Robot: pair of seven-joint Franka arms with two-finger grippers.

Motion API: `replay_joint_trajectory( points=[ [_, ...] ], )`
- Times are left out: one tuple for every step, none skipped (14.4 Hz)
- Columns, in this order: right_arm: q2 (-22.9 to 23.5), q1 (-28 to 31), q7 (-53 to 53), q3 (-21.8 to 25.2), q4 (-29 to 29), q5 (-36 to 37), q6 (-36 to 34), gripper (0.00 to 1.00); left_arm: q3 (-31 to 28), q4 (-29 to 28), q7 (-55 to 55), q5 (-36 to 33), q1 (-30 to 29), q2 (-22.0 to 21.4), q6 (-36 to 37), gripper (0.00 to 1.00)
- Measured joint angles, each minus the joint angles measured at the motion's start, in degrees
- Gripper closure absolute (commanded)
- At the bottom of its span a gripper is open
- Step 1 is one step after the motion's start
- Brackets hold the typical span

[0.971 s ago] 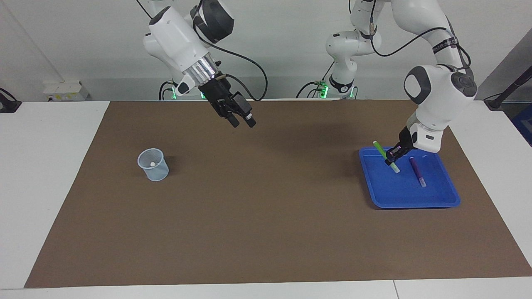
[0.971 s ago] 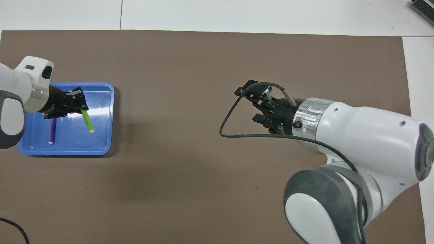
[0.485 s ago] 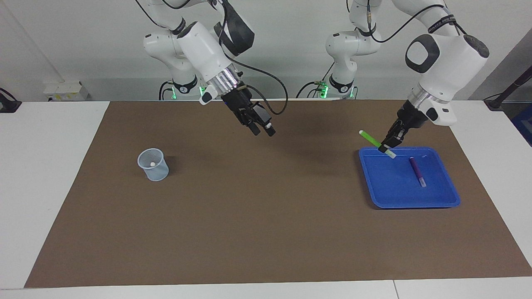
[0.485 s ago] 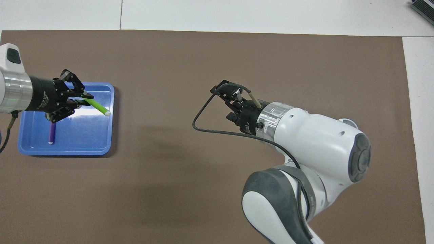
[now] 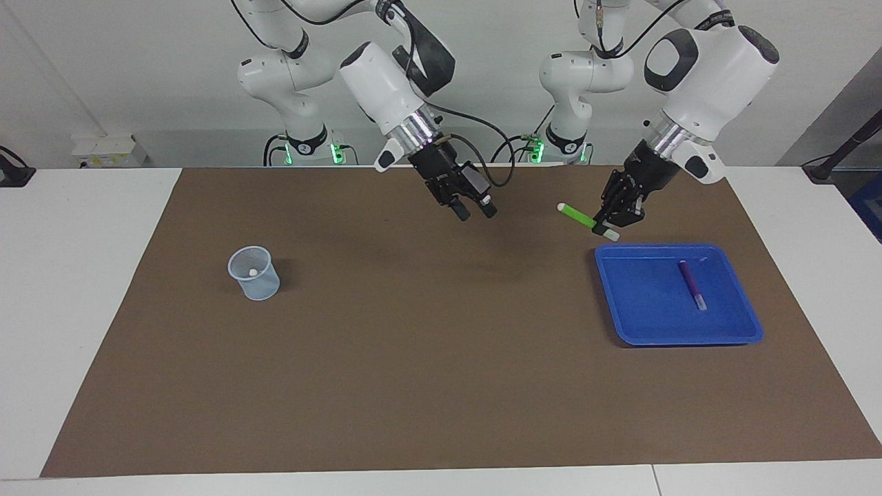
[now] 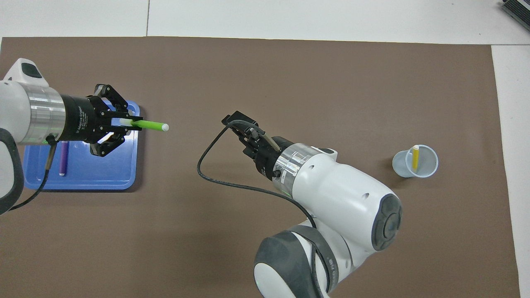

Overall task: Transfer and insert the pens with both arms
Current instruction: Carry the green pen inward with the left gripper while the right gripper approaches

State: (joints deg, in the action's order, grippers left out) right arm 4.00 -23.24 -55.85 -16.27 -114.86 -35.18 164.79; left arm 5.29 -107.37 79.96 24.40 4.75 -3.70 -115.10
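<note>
My left gripper (image 5: 612, 220) (image 6: 126, 123) is shut on the bright green pen (image 5: 576, 215) (image 6: 147, 124). It holds the pen level in the air over the blue tray's (image 5: 654, 324) (image 6: 103, 176) edge that faces the table's middle. The pen's free end points toward my right gripper (image 5: 475, 211) (image 6: 241, 125), which is open and empty in the air over the mat's middle. The purple pen (image 5: 690, 284) (image 6: 63, 157) lies in the tray. The yellow pen (image 6: 415, 156) stands in a clear cup (image 5: 256, 284) (image 6: 414, 165) toward the right arm's end.
A brown mat (image 5: 427, 358) covers most of the table. The white bases of my two arms, with green lights (image 5: 303, 117), stand at the robots' edge. A black cable (image 6: 215, 182) loops from my right wrist.
My left gripper lifted the green pen out of the tray, swung it level and carried it toward the table's middle. My right gripper moved toward the left gripper, uncovering the cup in the overhead view.
</note>
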Motion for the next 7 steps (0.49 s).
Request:
replay_joint_trajectory(
  points=[
    [0.0,-0.4,0.0,0.0,0.5,0.0,0.0,0.04,0.0,-0.1,2.3,0.5,0.3,-0.1,-0.3,1.00],
    [0.1,-0.8,0.0,0.0,1.4,0.0,0.0,0.04,0.0,-0.3,4.4,0.9,0.7,-0.3,-0.6,1.00],
    [0.3,-1.4,-0.1,0.0,2.4,0.0,0.0,0.04,0.0,-0.6,6.7,1.2,1.1,-0.4,-1.4,1.00],
    [0.7,-2.2,-0.8,0.0,3.7,0.0,0.0,0.04,0.0,-1.1,8.8,1.2,1.5,-0.7,-2.2,1.00],
    [1.1,-2.9,-1.6,0.0,5.1,0.0,0.0,0.04,0.0,-1.6,10.5,1.3,1.9,-1.1,-2.7,1.00],
    [1.8,-3.6,-2.1,0.1,6.4,0.0,0.0,0.04,0.0,-2.4,11.8,1.3,2.5,-1.8,-3.1,1.00],
    [2.6,-4.3,-2.2,0.1,7.3,0.0,0.0,0.04,0.0,-3.4,12.6,1.3,3.1,-2.7,-3.3,1.00]
  ],
)
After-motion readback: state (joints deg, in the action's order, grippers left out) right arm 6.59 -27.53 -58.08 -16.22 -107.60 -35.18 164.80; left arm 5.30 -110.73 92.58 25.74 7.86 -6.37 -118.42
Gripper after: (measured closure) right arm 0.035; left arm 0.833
